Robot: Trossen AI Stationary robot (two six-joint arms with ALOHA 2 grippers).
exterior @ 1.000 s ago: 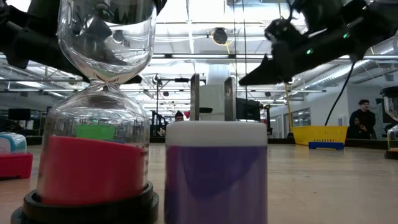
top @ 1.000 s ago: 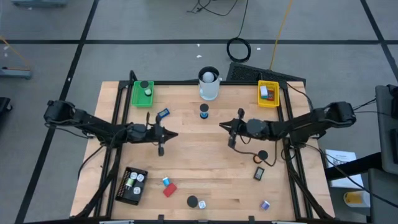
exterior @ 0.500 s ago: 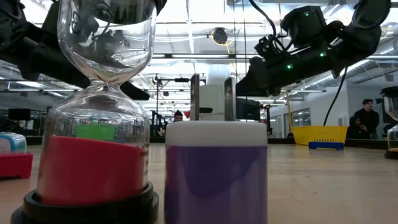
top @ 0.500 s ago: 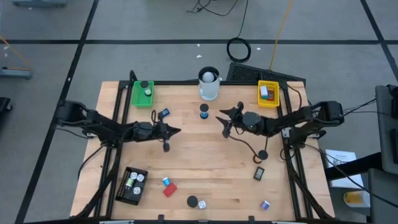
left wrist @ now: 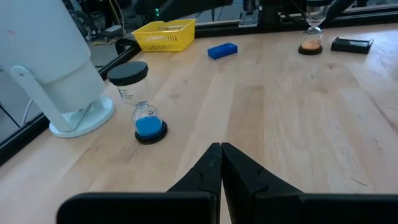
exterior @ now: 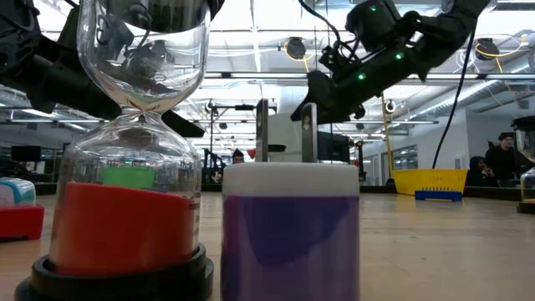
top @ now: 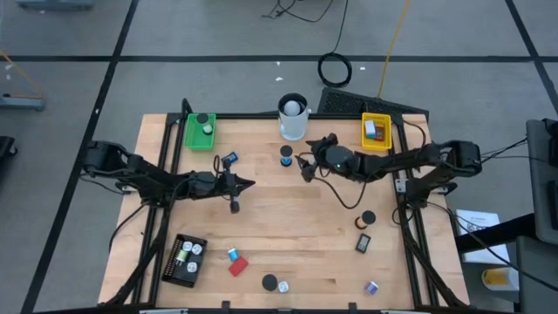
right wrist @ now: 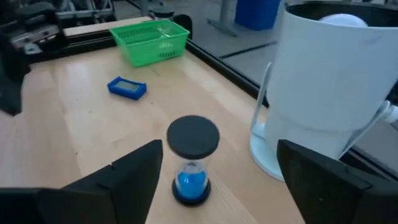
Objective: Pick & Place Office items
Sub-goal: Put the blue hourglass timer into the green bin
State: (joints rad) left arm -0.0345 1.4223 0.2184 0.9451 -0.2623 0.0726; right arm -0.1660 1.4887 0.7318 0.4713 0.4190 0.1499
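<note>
A small hourglass with blue sand and black caps (top: 286, 156) stands upright on its base on the table, in front of the tall white cup (top: 294, 118). My right gripper (top: 303, 167) hovers open just to its right. In the right wrist view the hourglass (right wrist: 193, 158) shows between and beyond the two spread fingers of this gripper (right wrist: 219, 149), untouched. My left gripper (top: 247, 183) is shut and empty over mid-table; in its wrist view its tips (left wrist: 221, 147) point past the hourglass (left wrist: 148, 118). A blue block (top: 229, 160) lies flat, left of the hourglass.
A green tray (top: 200, 131) sits at the far left, a yellow tray (top: 376, 133) at the far right, and a black tray (top: 186, 259) near left. A red block (top: 237, 266), an hourglass with red sand and other small pieces (top: 363, 243) are along the near side.
My right gripper has swung toward the table's far edge and left, up to the blue hourglass, and its fingers have opened. My left gripper has edged slightly toward the right. No item has moved.
</note>
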